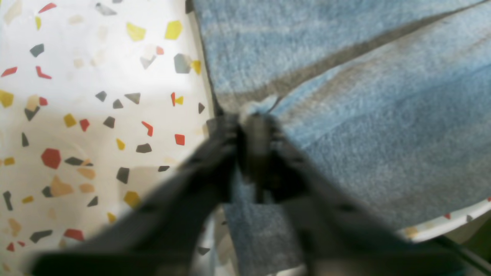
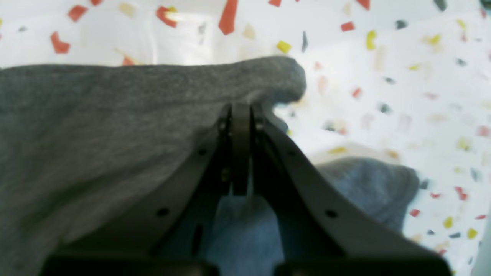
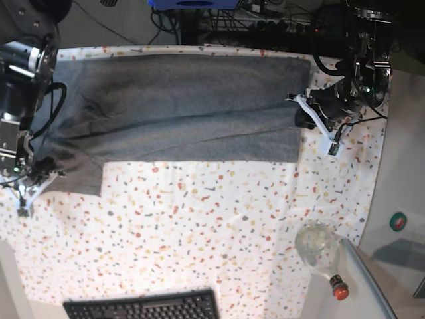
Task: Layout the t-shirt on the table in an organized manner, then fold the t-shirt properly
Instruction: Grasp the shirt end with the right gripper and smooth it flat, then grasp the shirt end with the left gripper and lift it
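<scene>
The t-shirt (image 3: 179, 106) lay spread across the far half of the table (image 3: 219, 219), stretched from the 9 o'clock side to the 3 o'clock side of the base view, with one lengthwise fold doubling it along its middle. Its lower edge ran nearly straight; toward 8 o'clock a corner of cloth hung down past that line toward the right gripper (image 3: 30, 174).

In the right wrist view the right gripper (image 2: 241, 111) had its jaws pressed together on a raised ridge of the t-shirt (image 2: 115, 115), the cloth bunched over the fingertips and lifted off the speckled table (image 2: 402, 76). A second lump of the same fabric lay toward 4 o'clock from the jaws.

At the 3 o'clock end, the left gripper (image 3: 307, 118) sat at the shirt's edge. In the left wrist view the left gripper (image 1: 251, 122) was blurred; its fingers met at the edge of the t-shirt (image 1: 364, 134), right where a fold line reached the hem, with the table (image 1: 96, 115) bare at 9 o'clock. The jaws stood narrow, but I could not tell whether cloth was still pinched between them or only touched.

A glass bottle (image 3: 320, 249) with a red cap lay near 5 o'clock, and a black keyboard (image 3: 143, 307) sat at 6 o'clock
</scene>
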Robot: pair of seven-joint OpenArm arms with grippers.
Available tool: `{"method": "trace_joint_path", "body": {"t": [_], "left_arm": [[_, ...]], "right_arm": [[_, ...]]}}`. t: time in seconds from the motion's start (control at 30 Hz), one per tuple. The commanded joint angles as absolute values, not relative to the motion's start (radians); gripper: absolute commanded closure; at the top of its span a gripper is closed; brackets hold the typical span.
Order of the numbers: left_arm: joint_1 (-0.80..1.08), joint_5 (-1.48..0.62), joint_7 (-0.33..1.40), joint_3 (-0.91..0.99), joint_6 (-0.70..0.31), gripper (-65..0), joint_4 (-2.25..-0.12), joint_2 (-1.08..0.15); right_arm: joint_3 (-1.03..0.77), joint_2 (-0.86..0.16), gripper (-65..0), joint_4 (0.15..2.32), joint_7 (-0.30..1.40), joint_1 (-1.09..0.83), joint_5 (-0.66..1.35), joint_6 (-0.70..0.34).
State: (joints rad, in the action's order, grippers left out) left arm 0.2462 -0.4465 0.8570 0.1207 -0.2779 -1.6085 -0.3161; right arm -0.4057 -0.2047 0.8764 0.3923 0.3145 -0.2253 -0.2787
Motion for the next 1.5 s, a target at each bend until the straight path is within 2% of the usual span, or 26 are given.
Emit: {"method": "trace_joint_path", "body": {"t": [0.0, 0.07, 0.17, 0.27, 0.37, 0.5, 0.6, 0.77, 0.97, 1.03, 1.07, 1.1, 1.17, 1.2, 1.27, 1.47], "left_arm": [[0.236, -0.452, 0.843, 0.125, -0.278, -20.7, -1.627, -0.328], [0.232, -0.452, 0.843, 0.131, -0.278, -34.7, -1.627, -0.328], [0.229, -0.452, 0.843, 0.133, -0.278, -53.0, -1.639, -0.328], [0.229, -0.452, 0.843, 0.134, -0.278, -61.9, -1.676, -0.329], [0.234, -0.449, 0.843, 0.134, -0.278, -63.4, -1.718, -0.334], [0.240, -0.447, 0.843, 0.136, -0.278, -63.4, -1.767, -0.334], [0.240, -0.446, 0.843, 0.136, -0.278, -63.4, -1.771, -0.334], [0.240, -0.449, 0.843, 0.165, -0.278, -63.2, -1.771, -0.344], [0.240, -0.452, 0.843, 0.317, -0.278, -62.7, -1.765, -0.346], [0.240, -0.446, 0.843, 0.367, -0.278, -57.8, -1.764, -0.348], [0.240, -0.446, 0.843, 0.394, -0.278, -52.8, -1.762, -0.348], [0.240, -0.446, 0.843, 0.415, -0.278, -47.1, -1.762, -0.348], [0.242, -0.449, 0.843, 0.453, -0.278, -30.1, -1.761, -0.348], [0.245, -0.452, 0.843, 0.466, -0.278, -20.9, -1.750, -0.348], [0.260, -0.452, 0.843, 0.484, -0.278, -1.5, -1.735, -0.348], [0.314, -0.455, 0.842, 0.469, -0.280, 0.0, -1.736, -0.332]], "right_arm": [[-0.409, -0.208, 0.0, 0.981, 0.414, 0.312, -0.219, -0.278], [-0.409, -0.173, 0.0, 1.153, 0.498, 0.239, -0.219, -0.289], [-0.409, -0.120, 0.0, 1.386, 0.585, 0.139, -0.220, -0.384], [-0.409, -0.090, 0.0, 1.572, 0.693, 0.047, -0.223, -0.414], [-0.409, -0.073, 0.0, 1.724, 0.771, -0.045, -0.222, -0.417], [-0.410, -0.050, 0.0, 1.844, 0.782, -0.154, -0.222, -0.414], [-0.417, -0.005, 0.0, 1.859, 0.782, -0.220, -0.225, -0.410], [-0.524, 0.111, 0.0, 1.856, 0.777, -0.269, -0.222, -0.410], [-0.544, 0.127, 0.0, 1.801, 0.785, -0.288, -0.220, -0.410], [-0.544, 0.131, 0.0, 1.801, 0.834, -0.288, -0.220, -0.412], [-0.538, 0.131, 0.0, 1.802, 0.877, -0.286, -0.219, -0.415], [-0.538, 0.131, -2.7, 1.802, 0.908, -0.285, -0.206, -0.417], [-0.541, 0.131, -20.1, 1.811, 0.949, -0.286, -0.124, -0.417], [-0.542, 0.131, -26.7, 1.822, 0.952, -0.291, -0.085, -0.417], [-0.544, 0.130, -33.2, 1.859, 0.949, -0.312, -0.030, -0.417], [-0.578, 0.128, -33.2, 1.896, 0.771, -0.335, -0.013, -0.410]]}}
